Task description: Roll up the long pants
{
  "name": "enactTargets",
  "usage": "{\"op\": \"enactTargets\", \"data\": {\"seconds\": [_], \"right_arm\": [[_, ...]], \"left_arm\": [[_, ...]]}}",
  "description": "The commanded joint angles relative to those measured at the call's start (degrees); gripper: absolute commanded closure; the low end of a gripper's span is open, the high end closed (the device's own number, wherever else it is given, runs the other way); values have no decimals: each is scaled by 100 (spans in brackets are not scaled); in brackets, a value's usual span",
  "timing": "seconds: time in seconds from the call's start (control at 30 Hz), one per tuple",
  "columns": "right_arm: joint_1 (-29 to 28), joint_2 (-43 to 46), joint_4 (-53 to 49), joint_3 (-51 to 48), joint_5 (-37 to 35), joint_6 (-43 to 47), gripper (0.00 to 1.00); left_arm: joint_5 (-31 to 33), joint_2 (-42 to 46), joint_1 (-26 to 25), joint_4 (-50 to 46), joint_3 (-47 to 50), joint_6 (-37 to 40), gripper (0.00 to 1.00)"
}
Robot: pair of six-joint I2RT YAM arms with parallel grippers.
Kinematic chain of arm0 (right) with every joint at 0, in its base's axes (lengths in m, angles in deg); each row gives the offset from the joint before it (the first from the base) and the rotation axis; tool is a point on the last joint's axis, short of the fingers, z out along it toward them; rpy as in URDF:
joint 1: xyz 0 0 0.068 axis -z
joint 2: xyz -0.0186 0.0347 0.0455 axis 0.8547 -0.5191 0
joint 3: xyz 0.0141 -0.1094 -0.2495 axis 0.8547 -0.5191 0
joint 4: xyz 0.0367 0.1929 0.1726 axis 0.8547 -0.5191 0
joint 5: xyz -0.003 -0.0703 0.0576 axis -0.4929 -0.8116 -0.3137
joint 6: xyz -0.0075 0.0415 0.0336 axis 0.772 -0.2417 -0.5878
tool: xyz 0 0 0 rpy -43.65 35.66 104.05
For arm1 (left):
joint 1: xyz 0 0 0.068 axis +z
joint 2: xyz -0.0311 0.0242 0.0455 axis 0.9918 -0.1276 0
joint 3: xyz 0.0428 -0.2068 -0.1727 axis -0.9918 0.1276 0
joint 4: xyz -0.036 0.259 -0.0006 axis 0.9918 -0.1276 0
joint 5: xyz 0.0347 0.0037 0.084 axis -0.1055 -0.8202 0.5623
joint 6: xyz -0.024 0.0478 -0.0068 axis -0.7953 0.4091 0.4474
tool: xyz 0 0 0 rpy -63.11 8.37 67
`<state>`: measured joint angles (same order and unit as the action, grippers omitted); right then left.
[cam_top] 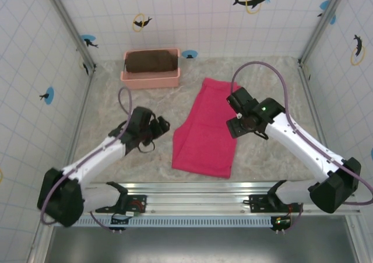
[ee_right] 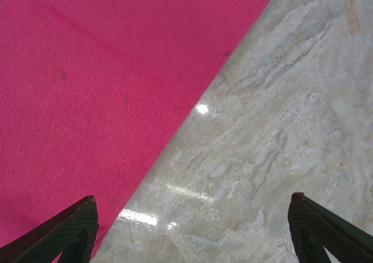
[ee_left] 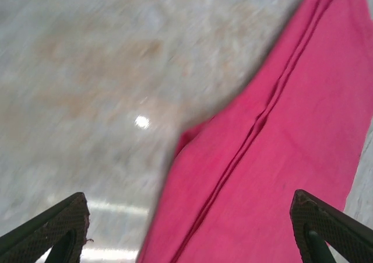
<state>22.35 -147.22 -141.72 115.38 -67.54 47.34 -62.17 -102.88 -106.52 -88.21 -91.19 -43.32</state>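
Pink basket (cam_top: 150,77) with brown folded cloth (cam_top: 152,60) inside; left pincer (ee_left: 189,197) and right pincer (ee_right: 192,200) wide, empty, beside long pants (cam_top: 205,132).

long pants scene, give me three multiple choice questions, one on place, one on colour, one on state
1. Where do the long pants lie? A hanging on the wall; B flat on the table; C on the floor.
2. What colour is the cloth in the basket? A white; B blue; C dark brown.
3. How are the left gripper and right gripper? A both open, empty; B both shut on fabric; C one shut, one open.
Answers: 1 B, the top view shows them spread flat mid-table; 2 C, it looks dark brown from above; 3 A, each wrist view shows fingers wide apart, gripping nothing.
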Motion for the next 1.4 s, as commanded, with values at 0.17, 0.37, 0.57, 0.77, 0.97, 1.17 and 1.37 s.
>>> {"op": "enactTargets", "data": {"seconds": [0.17,0.37,0.57,0.77,0.97,1.17,1.37], "right_arm": [[182,-547,18,504,-47,182,15],[329,-417,33,275,45,209,15],[661,114,23,21,281,235,15],[918,482,-145,-75,427,391,15],[1068,716,-263,-173,498,530,15],[1129,765,-324,-204,575,627,15],[1131,770,-377,-203,596,751,15]], "left_arm": [[1729,2151,-1649,-468,1241,-2788,11],[2978,1683,-3357,-338,1334,-4240,13],[3787,273,-4543,35,995,-5596,21],[4867,-964,-5455,818,1074,-7237,22],[5253,-1552,-5603,1083,927,-7675,21],[5495,-1866,-5608,1386,890,-7706,21],[5554,-2427,-5604,2102,923,-7730,35]]}}
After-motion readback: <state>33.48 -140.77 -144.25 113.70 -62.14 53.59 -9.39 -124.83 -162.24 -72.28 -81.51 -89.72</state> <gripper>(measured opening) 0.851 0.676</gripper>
